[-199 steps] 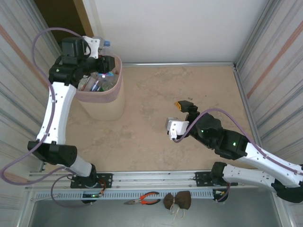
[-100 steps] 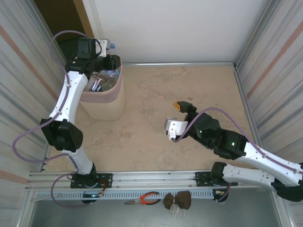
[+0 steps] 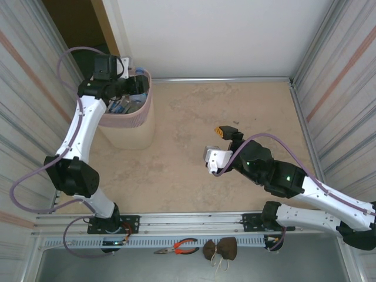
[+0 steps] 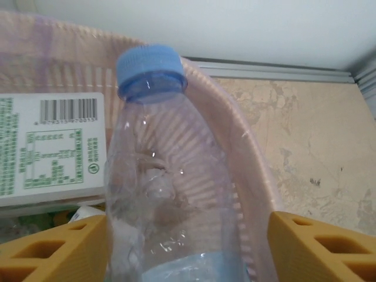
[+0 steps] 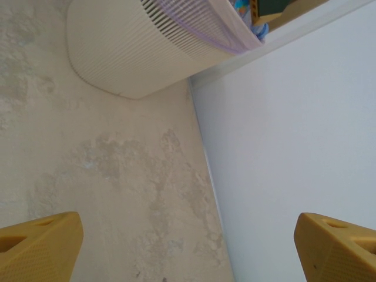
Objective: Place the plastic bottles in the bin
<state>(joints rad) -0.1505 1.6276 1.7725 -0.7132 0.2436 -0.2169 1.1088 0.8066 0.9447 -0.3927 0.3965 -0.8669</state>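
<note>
At the far left, the bin (image 3: 136,124) is sitting in the table's back corner, close against the corrugated left panel (image 3: 23,88) and near the white back wall (image 3: 223,35). The left arm (image 3: 79,126) is reaching up along that panel, with little room beside it. The left gripper (image 4: 188,235) is hovering at the bin's far rim, its claw released. A clear bottle (image 4: 170,176) with a blue cap (image 4: 151,64) is standing upright between the yellow fingers (image 4: 317,247), with a gap showing on its right side. To the right of the bin, the sandy table (image 3: 194,117) is lying open as far as the metal strip (image 3: 223,79) along its back edge. The right arm (image 3: 276,176) is holding still high above the table's right side. The right gripper (image 5: 188,247) is spread wide and grasping nothing, pointing at the floor-and-wall seam. The corrugated right panel (image 3: 346,70) is closing off that side.

From overhead, several bottles (image 3: 123,106) are lying heaped inside the bin, and pliers (image 3: 176,247) are lying on the near ledge. The left wrist camera is adding a white barcode label (image 4: 53,147) inside the bin, behind the bottle.
</note>
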